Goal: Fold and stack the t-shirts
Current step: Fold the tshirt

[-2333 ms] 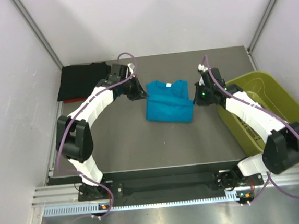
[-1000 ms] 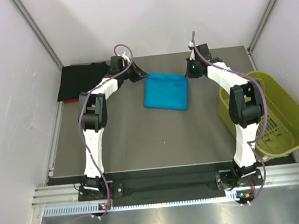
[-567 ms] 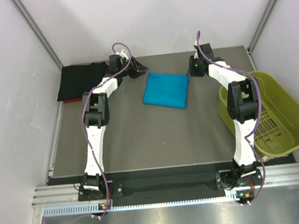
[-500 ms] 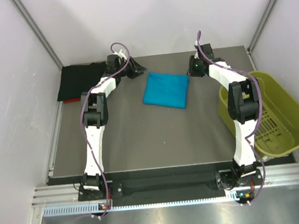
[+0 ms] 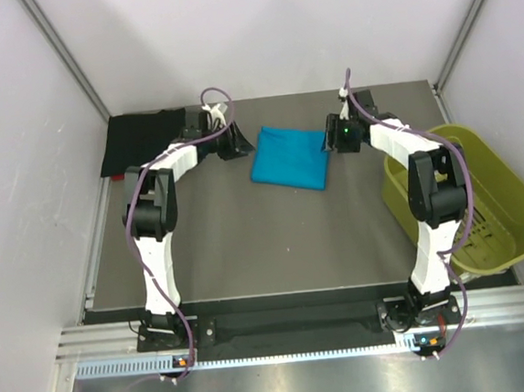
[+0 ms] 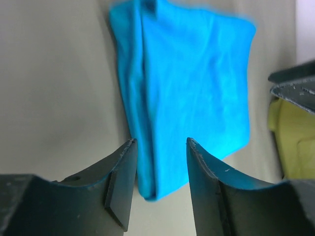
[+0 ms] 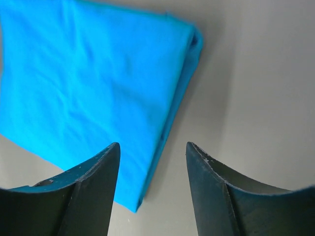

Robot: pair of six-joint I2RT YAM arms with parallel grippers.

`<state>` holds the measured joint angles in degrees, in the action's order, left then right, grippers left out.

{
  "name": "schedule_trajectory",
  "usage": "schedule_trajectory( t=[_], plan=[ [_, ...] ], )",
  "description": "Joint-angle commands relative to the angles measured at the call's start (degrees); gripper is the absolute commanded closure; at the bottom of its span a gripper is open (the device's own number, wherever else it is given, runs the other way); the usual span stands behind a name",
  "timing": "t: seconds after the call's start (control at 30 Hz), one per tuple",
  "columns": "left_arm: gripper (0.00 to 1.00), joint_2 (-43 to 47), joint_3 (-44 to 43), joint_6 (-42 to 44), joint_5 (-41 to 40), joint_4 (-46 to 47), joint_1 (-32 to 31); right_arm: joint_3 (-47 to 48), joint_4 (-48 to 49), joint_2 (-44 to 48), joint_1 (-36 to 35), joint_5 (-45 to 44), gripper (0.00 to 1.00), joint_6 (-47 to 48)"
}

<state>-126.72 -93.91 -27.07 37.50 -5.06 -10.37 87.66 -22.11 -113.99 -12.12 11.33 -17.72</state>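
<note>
Change: a couple of seconds back the teal t-shirt [image 5: 288, 157] lay with its collar showing and a claw at each side. It is now a closed rectangle, and both claws have let go and drawn off its far corners.
Top view, shirt: it lies flat at the middle of the far half of the table [image 5: 249, 252], slightly skewed, with no collar or sleeve showing.
Top view, arms: the left gripper [image 5: 236, 143] sits just beside the shirt's left edge and the right gripper [image 5: 338, 136] just beside its right edge. They likely flank it this way because each carried one corner through the fold.
Top view, stack: the black t-shirt [image 5: 142, 138] rests at the far left corner with a sliver of the red t-shirt [image 5: 119, 177] under its near edge. This is apparently where the pile is being built. The bin [image 5: 400, 198] stands at the right.
Left wrist: the left gripper [image 6: 160, 147] has its jaws parted and nothing between them. The layered edge of the teal t-shirt [image 6: 192, 88] lies on the table beyond them.
Right wrist: the right gripper [image 7: 152, 147] is also parted and empty. The doubled edge of the teal t-shirt [image 7: 88, 88] runs between the fingers' line of sight.
Judgement: the fold looks finished, and carrying the shirt over to the black one remains.
</note>
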Motion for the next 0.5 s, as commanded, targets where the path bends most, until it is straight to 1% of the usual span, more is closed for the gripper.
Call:
schedule_trajectory(
  t=[0.0,0.17,0.3,0.37,0.47],
  plan=[
    [0.50,3.9,5.1,4.2,0.5,-1.7,-0.8,-3.1,0.0,2.6,-1.0,2.8,0.44,0.0],
    [0.49,6.7,9.7,6.3,-1.9,-4.2,-1.8,-8.5,2.2,4.9,-1.2,5.0,0.46,-0.7],
    [0.48,9.1,12.4,8.7,-4.3,-6.1,-2.4,-15.8,5.5,7.6,-2.2,5.7,0.47,-1.5],
    [0.47,9.3,13.1,8.7,-3.7,-5.8,-2.4,-18.1,7.0,8.6,-2.5,6.7,0.48,-2.3],
    [0.48,9.2,14.1,8.0,-2.7,-4.5,-2.6,-20.9,8.7,9.1,-2.5,7.7,0.53,-2.9]
  ],
)
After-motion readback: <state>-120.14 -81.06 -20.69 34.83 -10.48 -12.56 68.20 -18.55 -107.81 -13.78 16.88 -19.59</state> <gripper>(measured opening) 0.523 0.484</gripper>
